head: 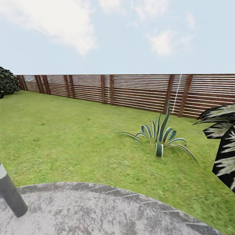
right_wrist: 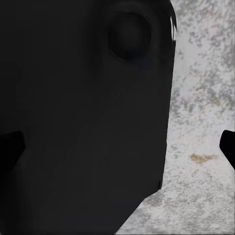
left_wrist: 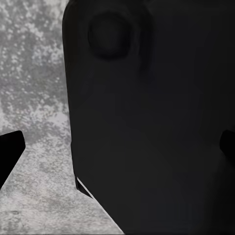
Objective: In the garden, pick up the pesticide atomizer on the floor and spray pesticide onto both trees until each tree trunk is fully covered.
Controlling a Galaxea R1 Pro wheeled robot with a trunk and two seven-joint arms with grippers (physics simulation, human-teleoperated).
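Travelling, I judge: lawn [head: 65,137] and slat fence [head: 130,93] ahead, grey paving [head: 98,212] under me, agave [head: 161,137] mid-lawn. No atomizer or trees visible. Left end effector [left_wrist: 117,147] and right end effector [right_wrist: 117,147] both spread, empty, tucked against my dark body.

Under my left claw [left_wrist: 117,147] the paving [left_wrist: 34,93] looks like rough mottled grey stone, speckled light and dark, totally matt. Same stuff beside my right claw [right_wrist: 117,147], with one small rusty-brown blotch [right_wrist: 203,157] on it. The big dark body [left_wrist: 156,122] right in front of my left fingers reads as smooth matt black plastic, barely any sheen. Well ahead of me, the lawn [head: 65,130] is soft rough grass, the fence [head: 130,91] is brown slatted wood, and the striped spiky plant [head: 161,137] has smooth, slightly glossy leaves.
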